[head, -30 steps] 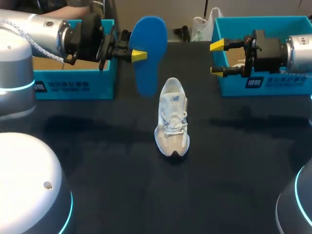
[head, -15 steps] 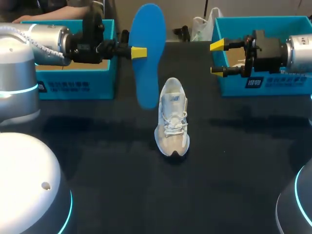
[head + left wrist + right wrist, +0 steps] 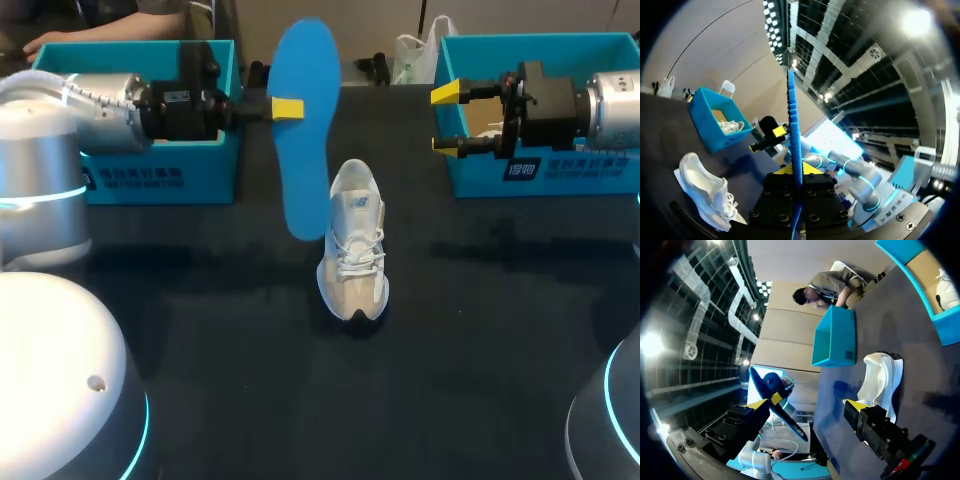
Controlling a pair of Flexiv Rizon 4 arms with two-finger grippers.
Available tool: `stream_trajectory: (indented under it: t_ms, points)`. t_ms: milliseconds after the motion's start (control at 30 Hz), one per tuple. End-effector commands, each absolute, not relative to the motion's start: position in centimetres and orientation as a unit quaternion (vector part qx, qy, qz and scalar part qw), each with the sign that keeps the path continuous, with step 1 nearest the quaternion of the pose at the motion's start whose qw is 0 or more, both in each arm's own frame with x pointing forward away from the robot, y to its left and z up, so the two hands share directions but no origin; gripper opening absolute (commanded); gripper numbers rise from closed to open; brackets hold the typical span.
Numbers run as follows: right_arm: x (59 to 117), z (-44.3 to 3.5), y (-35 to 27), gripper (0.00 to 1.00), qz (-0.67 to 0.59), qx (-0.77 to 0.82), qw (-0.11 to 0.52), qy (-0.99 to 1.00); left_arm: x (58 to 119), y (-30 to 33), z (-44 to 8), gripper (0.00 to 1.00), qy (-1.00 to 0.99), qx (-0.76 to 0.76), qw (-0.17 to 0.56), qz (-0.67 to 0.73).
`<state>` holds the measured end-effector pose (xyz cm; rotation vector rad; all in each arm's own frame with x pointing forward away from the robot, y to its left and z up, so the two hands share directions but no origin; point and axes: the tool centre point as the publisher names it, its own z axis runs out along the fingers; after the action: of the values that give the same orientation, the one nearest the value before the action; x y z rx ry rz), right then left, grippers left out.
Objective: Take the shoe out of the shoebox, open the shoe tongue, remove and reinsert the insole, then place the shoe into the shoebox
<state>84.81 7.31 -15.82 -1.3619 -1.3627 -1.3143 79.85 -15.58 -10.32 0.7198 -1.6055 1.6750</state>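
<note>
A white sneaker (image 3: 353, 240) stands on the black table, toe toward me. Above and just left of its heel hangs a blue insole (image 3: 305, 130), held by its upper part in my left gripper (image 3: 286, 108), which is shut on it. In the left wrist view the insole (image 3: 794, 130) shows edge-on, rising from between the fingers, with the sneaker (image 3: 705, 192) below and beside it. My right gripper (image 3: 447, 118) stands open and empty in front of the right blue shoebox (image 3: 560, 170), above the table. The right wrist view shows the sneaker (image 3: 881, 375) ahead of its open fingers.
A second blue box (image 3: 160, 170) stands at the back left, behind my left arm. The right shoebox holds another white shoe (image 3: 731, 126). A white bag (image 3: 415, 55) lies at the table's far edge.
My left wrist has turned and the insole has swung, its lower end now lower and closer to the sneaker's heel. The right arm and the sneaker have not moved.
</note>
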Motion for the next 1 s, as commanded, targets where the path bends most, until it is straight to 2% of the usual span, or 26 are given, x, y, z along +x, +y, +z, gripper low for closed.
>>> stream_trajectory:
  t_ms: [33, 333, 633, 1000]
  points:
    - [84.8, -15.9, 7.4, 1.00, -0.518, -0.537, 0.393, -0.537, 81.0, -16.3, -11.5, 0.00, -0.601, 0.296, 0.395, 0.628]
    - [84.8, -15.9, 7.4, 1.00, -0.518, -0.537, 0.393, -0.537, 82.2, -17.4, -13.9, 0.00, -0.580, 0.325, 0.426, 0.614]
    - [84.8, -15.9, 7.4, 1.00, -0.518, -0.537, 0.393, -0.537, 83.6, -18.5, -15.3, 0.00, -0.518, 0.408, 0.493, 0.567]
    - [83.3, -14.7, 8.4, 1.00, -0.485, -0.580, 0.289, -0.587, 84.7, -19.7, -16.1, 0.00, -0.501, 0.445, 0.530, 0.521]
